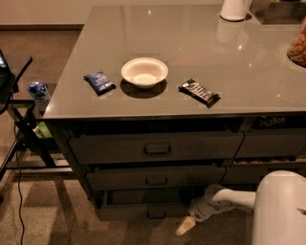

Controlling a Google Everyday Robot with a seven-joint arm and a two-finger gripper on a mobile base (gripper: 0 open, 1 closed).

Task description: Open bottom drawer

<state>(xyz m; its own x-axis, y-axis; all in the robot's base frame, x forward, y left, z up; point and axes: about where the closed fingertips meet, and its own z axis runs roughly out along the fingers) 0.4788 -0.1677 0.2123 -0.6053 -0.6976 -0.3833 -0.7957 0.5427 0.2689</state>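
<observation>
The bottom drawer (138, 211) is the lowest, slimmest dark front of the three-drawer stack under the grey counter. Its small handle (157, 214) is at its centre. The front stands a little forward of the two taller drawers above, and a dark gap shows behind its top edge. My gripper (185, 226) is at the end of the white arm (224, 200). It sits low near the floor, just right of the handle and slightly in front of the drawer front. I cannot tell whether it touches the drawer.
The counter (239, 62) holds a white bowl (144, 72), a blue packet (99, 81), a dark snack bar (199, 92) and a white jug (234, 8). A black stand with a can (39, 93) and a cable is at the left. My white arm (279, 210) is at the lower right.
</observation>
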